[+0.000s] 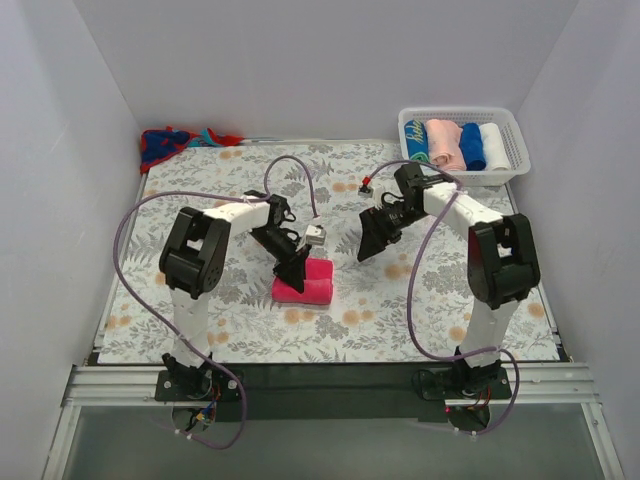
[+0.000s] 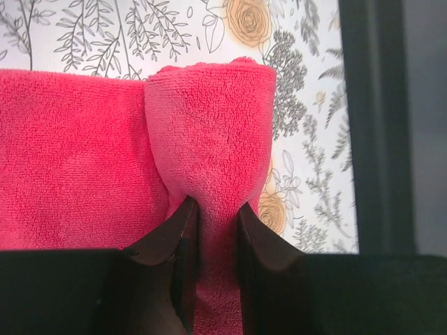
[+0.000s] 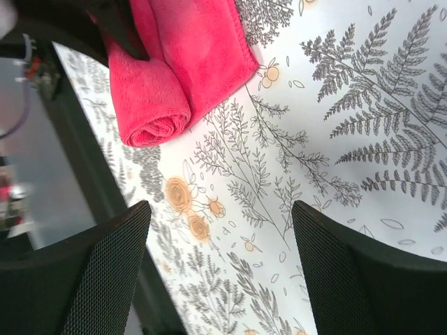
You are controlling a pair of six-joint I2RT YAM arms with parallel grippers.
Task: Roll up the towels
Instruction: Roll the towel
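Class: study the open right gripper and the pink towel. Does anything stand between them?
Nothing visible does. Only bare floral table cloth lies between the right gripper and the pink towel. The left gripper pinches the towel's rolled part near the middle of its length, so it is not in that path.

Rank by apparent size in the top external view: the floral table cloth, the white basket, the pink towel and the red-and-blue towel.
1. floral table cloth
2. white basket
3. pink towel and red-and-blue towel: about alike, one half-rolled, one bunched farther back; not ranked.
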